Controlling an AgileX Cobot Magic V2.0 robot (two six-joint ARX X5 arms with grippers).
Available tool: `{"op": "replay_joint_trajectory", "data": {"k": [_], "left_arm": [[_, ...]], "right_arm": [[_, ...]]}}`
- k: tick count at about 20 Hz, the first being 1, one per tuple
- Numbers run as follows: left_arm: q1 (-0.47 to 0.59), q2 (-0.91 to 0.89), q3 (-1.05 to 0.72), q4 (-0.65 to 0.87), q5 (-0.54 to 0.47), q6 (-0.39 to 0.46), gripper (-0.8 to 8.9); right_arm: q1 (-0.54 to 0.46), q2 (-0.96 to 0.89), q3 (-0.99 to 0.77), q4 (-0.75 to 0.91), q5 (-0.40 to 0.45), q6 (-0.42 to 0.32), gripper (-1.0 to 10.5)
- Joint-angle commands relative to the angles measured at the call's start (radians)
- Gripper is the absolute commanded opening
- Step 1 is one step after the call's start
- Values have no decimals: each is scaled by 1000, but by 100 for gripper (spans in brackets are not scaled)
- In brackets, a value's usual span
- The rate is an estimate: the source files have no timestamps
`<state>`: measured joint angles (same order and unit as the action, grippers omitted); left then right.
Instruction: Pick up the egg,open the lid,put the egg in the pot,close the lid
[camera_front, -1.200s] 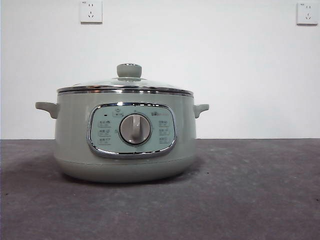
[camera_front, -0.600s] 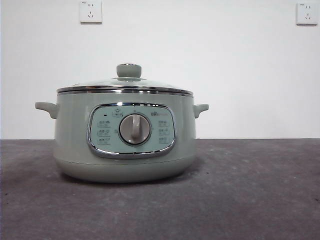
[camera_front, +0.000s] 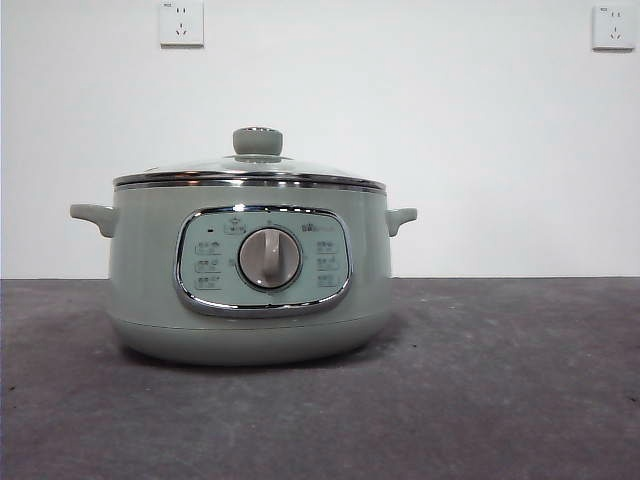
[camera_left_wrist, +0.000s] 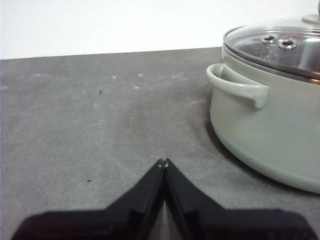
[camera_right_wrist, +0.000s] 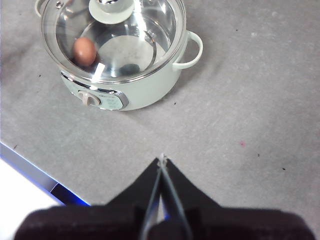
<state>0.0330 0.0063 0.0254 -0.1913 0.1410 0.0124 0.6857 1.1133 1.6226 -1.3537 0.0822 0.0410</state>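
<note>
1. Egg (camera_right_wrist: 84, 50): already inside the pot (camera_front: 250, 275), lying on the pale inner floor near the wall, seen through the glass in the right wrist view.
2. Lid (camera_front: 250, 170): seated square on the pot's rim, knob (camera_front: 258, 141) upright at the centre. Task looks complete, or all but.
3. Left gripper (camera_left_wrist: 163, 163): fingers pressed together, empty, low over the counter (camera_front: 500, 400), beside the pot's side handle (camera_left_wrist: 235, 86) but apart from it.
4. Right gripper (camera_right_wrist: 161, 159): fingers likewise closed on nothing, high above the counter and clear of the pot.
5. Handling, egg: light, smooth, brittle, likely to roll; best taken across the short middle with gentle pressure, never dropped.
6. Handling, lid: stiff glass dome in a shiny steel rim, probably fairly heavy and slick; only sensible hold is the round sage-green knob, lifted straight up.
7. Handling, pot: large, rigid, presumably heavy enough to stay put when the lid lifts.
8. Materials: matte sage-green body, chrome-framed panel with silver dial (camera_front: 269, 258), two small vent holes in the glass, grey mottled felt-like counter surface.
</note>
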Motion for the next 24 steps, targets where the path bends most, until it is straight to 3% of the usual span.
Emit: {"op": "replay_joint_trajectory", "data": {"k": [1,13,16,18,19,22,24], "left_arm": [[3,-2,-10,13,-1,-17,0],[3,32,-10,13,-3,-17,0],[3,43,-10,13,-3,-17,0],[3,50,-10,13,-3,-17,0],[3,55,-10,13,-4,-17,0],[3,58,-10,13,-4,-17,0],[3,60,-10,13,-3,-17,0]], "right_arm": [[1,3,-4,-23,5,8,2],[1,3,-4,-24,6,5,2],[-23,-10,-4,-16,34,-36,2],[-84,-47,-7,66,61,-72,2],[-134,-85,-21,166,34,-69,2],[-325,-242,-158,441,-192,-68,2],[-459,-372,-327,588,-218,-74,2]]}}
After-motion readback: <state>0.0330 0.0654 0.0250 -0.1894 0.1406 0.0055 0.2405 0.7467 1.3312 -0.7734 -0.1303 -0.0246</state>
